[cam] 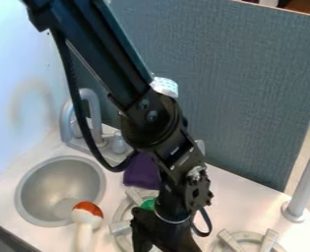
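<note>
Lying at the left burner (pixel 119 228), partly behind my wrist, is a small green thing (pixel 148 204), the nearest thing to my claw (pixel 158 242); the burner probably gives it support, though their contact is hidden. I hang over this burner at the lower middle, angled down from the upper left; I cannot tell whether my claw is open, closed or gripping. Behind my wrist, a purple cloth (pixel 142 171) lies on the counter (pixel 229 202), partly covered by my arm. To one side, a white-handled toy with an orange-and-white head (pixel 87 212) stands near the sink (pixel 52 182), below the faucet (pixel 95 106). Behind all, a grey panel (pixel 249 74) limits backward clearance
</note>
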Controlling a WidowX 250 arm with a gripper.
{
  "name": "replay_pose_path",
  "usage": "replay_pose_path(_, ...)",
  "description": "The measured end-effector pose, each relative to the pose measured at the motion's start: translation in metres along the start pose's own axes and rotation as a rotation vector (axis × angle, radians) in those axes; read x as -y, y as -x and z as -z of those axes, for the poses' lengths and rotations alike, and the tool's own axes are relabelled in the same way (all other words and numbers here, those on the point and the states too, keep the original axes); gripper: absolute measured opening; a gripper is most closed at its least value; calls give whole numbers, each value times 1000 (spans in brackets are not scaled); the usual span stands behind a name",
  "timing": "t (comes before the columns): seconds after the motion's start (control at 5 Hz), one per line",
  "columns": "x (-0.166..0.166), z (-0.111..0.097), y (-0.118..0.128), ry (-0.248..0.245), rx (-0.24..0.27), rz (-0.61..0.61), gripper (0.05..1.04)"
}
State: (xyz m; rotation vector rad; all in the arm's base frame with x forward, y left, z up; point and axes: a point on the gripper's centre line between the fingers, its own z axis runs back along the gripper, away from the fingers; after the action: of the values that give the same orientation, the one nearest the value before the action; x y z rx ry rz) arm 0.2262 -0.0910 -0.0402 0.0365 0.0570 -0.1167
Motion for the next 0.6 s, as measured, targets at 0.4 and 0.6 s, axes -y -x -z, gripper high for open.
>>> replay_pose_path(0.4, 2, 17, 1, 22, -49, 29, 1005)
replay_pose_path(0.6, -1, 28, -5, 24, -58, 14, 1005)
